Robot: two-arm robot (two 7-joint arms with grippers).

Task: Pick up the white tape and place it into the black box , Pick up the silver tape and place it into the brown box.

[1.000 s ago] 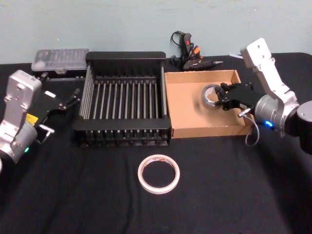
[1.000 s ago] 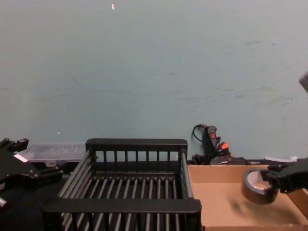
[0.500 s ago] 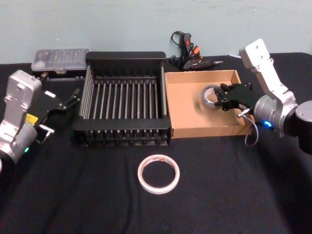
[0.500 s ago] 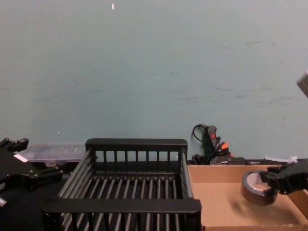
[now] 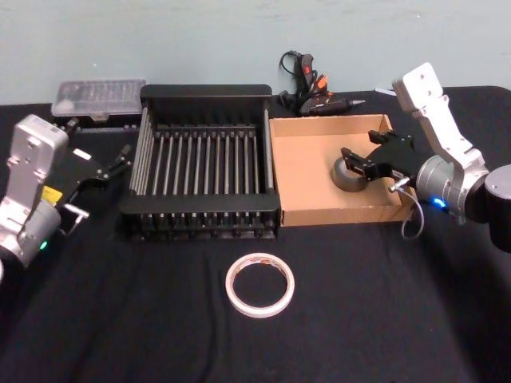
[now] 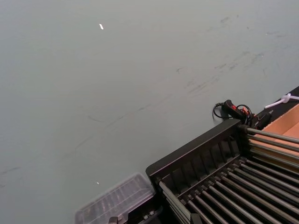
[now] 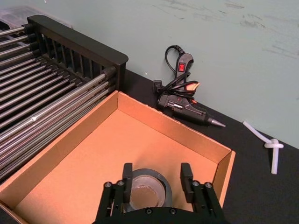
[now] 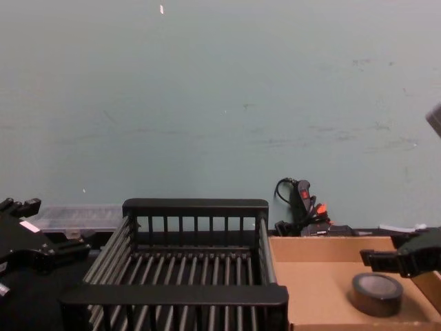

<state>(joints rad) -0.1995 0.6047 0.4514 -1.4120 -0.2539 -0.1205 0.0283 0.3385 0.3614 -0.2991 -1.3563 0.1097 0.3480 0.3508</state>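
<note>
At the surface's left edge the left pincer (image 5: 100,171) is parked with its fingers spread, grasping nothing. The black box (image 5: 206,92) stands left of centre with nothing in it, and the white tape (image 5: 259,285) lies flat near the front edge, untouched. Toward the right edge, the silver tape (image 5: 348,175) lies flat on the floor of the brown box (image 5: 327,124). The right pincer (image 5: 369,163) hovers just above it, released. Judged risk: withdrawing low, a finger could catch the roll or the box's wall and drag it.

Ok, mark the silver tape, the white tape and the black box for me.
silver tape (image 5: 348,175), head view, top of the roll.
white tape (image 5: 259,286), head view, near edge of the ring.
black box (image 5: 206,92), head view, far rim.
</note>
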